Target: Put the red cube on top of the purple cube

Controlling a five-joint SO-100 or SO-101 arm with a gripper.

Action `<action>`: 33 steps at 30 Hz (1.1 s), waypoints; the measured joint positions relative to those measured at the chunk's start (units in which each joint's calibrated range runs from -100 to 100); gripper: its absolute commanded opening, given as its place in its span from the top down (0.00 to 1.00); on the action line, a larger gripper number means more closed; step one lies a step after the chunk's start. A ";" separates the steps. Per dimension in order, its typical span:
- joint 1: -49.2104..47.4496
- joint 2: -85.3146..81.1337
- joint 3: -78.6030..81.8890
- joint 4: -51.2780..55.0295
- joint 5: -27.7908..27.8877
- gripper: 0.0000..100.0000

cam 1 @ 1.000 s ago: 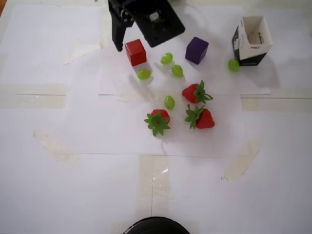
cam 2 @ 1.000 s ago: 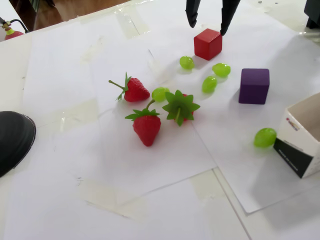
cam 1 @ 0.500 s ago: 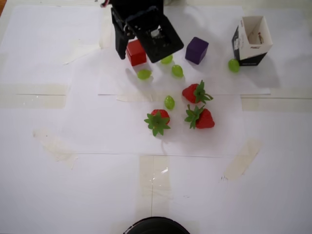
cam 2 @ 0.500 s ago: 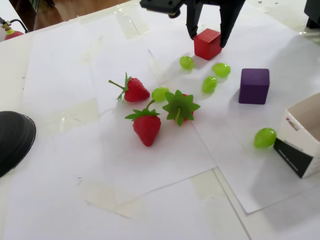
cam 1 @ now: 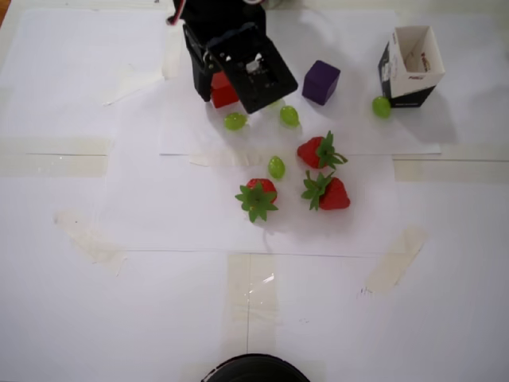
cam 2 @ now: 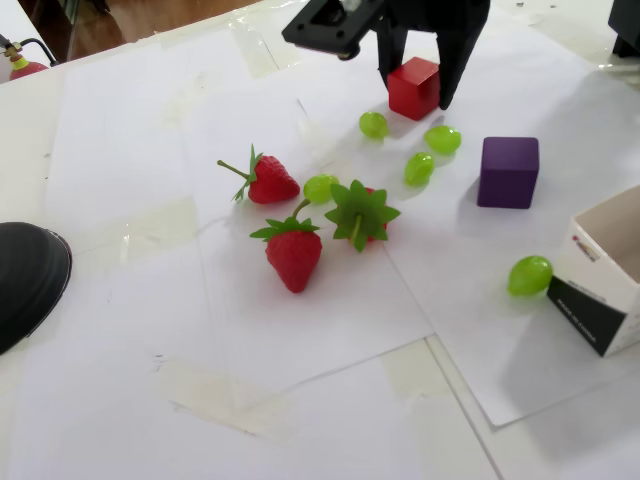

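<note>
Gripper (cam 2: 414,92) down over red cube (cam 2: 413,88), fingers apart, one on each side of cube, contact not clear. Red cube on white paper (cam 2: 330,320) at far side in fixed view. Purple cube (cam 2: 508,172) to its right, well apart. Green grapes (cam 2: 431,152) between the cubes; strawberries (cam 2: 295,252) nearer. Open carton box (cam 2: 610,280) at right edge.

red cube (cam 1: 220,90) half under gripper (cam 1: 215,87)
</note>
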 measured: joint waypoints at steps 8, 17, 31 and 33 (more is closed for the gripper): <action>0.00 0.73 0.00 -1.50 0.10 0.86; 0.15 0.73 0.00 -0.47 0.00 0.92; -1.20 -8.81 -11.04 19.53 1.22 0.92; -3.67 -10.00 -13.67 22.37 1.22 0.92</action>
